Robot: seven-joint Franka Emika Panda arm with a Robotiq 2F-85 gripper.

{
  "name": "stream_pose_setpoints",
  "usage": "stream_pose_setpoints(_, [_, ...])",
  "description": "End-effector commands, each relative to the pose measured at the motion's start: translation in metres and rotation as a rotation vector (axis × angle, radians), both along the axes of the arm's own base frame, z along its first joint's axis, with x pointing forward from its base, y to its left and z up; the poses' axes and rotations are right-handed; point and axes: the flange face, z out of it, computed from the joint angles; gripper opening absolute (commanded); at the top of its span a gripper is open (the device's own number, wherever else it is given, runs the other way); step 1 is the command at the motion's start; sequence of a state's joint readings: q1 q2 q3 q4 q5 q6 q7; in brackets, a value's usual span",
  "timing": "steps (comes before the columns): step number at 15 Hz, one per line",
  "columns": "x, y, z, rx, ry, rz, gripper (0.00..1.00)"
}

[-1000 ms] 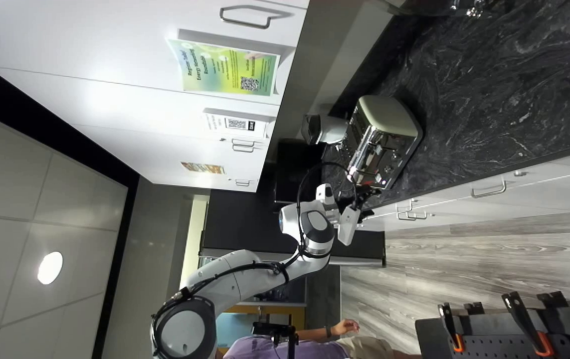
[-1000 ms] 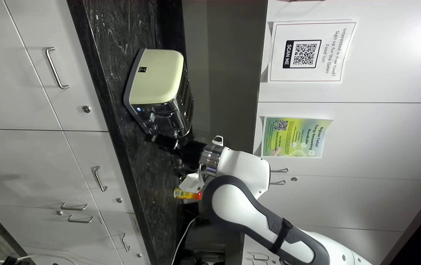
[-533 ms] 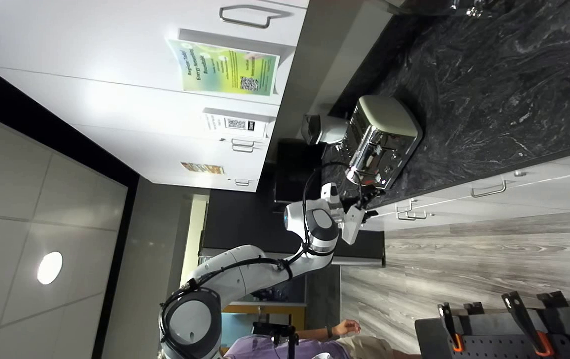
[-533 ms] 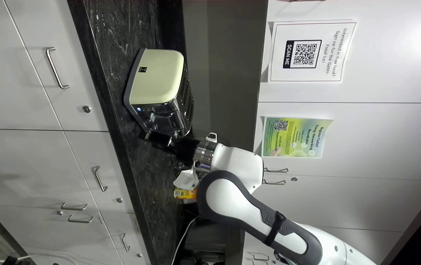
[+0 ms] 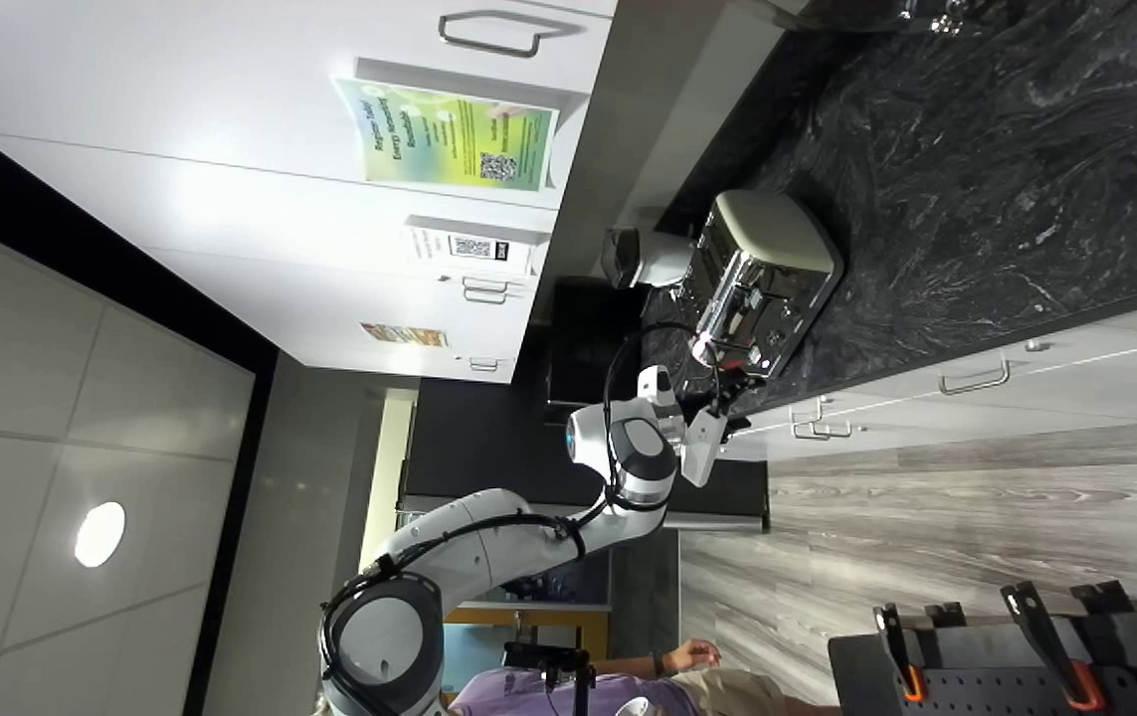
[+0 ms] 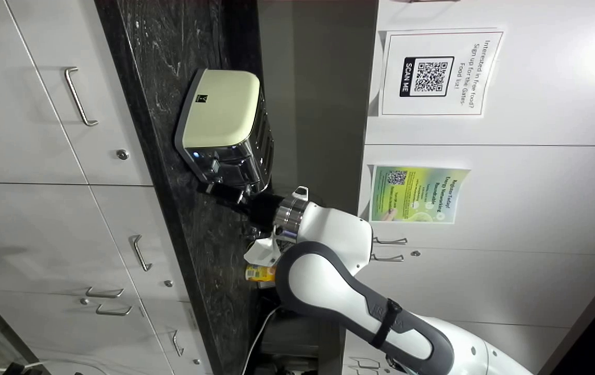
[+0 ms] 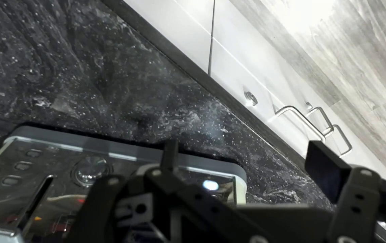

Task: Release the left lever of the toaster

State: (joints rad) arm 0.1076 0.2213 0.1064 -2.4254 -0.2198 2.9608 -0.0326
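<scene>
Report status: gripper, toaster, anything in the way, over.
Gripper open near toaster, contact unclear. Front light lit; left lever visible, setting uncertain. In wrist view, gripper itself hides part of toaster front.

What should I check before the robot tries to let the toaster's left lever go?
1. Claw open: ok, fingers apart.
2. Toaster standing on the countertop: ok.
3. Left lever down, ready for release: ok, it looks low.
4. Claw touching that lever: cannot tell; the claw covers part of the toaster's front in the wrist view.
5. Person's hand away from the toaster: ok.
</scene>
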Motion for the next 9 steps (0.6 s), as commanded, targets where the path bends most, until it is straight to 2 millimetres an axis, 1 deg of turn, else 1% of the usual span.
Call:
stream_pose_setpoints(1, [0.003, 0.008, -0.002, 0.016, -0.046, 0.020, 0.66])
stream_pose_setpoints(5, [0.008, 0.011, -0.011, 0.023, -0.058, 0.024, 0.34])
stream_pose_setpoints(9, [0.019, 0.009, -0.018, 0.021, -0.069, 0.010, 0.05])
